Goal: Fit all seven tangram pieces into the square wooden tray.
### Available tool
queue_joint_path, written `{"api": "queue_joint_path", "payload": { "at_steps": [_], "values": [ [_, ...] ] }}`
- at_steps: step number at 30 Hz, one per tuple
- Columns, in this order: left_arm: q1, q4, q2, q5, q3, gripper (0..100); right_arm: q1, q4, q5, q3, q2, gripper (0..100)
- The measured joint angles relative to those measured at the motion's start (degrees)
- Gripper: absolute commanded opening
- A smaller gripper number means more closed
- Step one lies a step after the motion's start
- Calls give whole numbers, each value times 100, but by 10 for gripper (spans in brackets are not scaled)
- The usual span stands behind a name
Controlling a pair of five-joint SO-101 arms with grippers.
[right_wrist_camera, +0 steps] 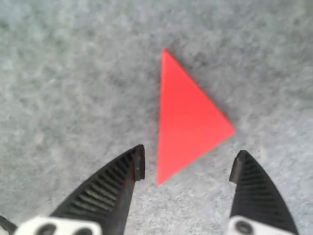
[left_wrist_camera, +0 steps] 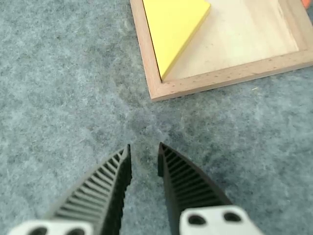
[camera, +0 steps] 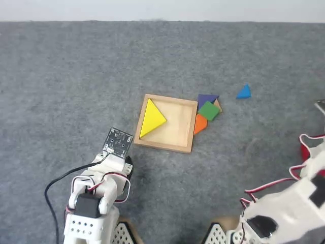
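Observation:
The square wooden tray lies mid-table with a yellow triangle in its left half. The yellow triangle and the tray's corner lie just ahead of my left gripper. That gripper is slightly open, empty, and low over the carpet. My right gripper is open and hangs over a red triangle, whose near corner lies between the fingers. Purple, green and orange pieces cluster against the tray's right side. A blue triangle lies farther right.
A tan piece peeks out behind the green one. Grey carpet covers the table. The left arm stands at the front left and the right arm at the front right, near the table's right edge.

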Motion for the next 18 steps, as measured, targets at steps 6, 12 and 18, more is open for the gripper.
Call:
{"api": "queue_joint_path", "payload": {
  "at_steps": [6,12,18],
  "values": [
    [0,0,0,0,0,88,0,-536,0,624,-114,348],
    [0,0,0,0,0,88,0,-1266,0,914,-114,335],
    [0,0,0,0,0,88,0,-1705,0,914,202,335]
  ]
}}
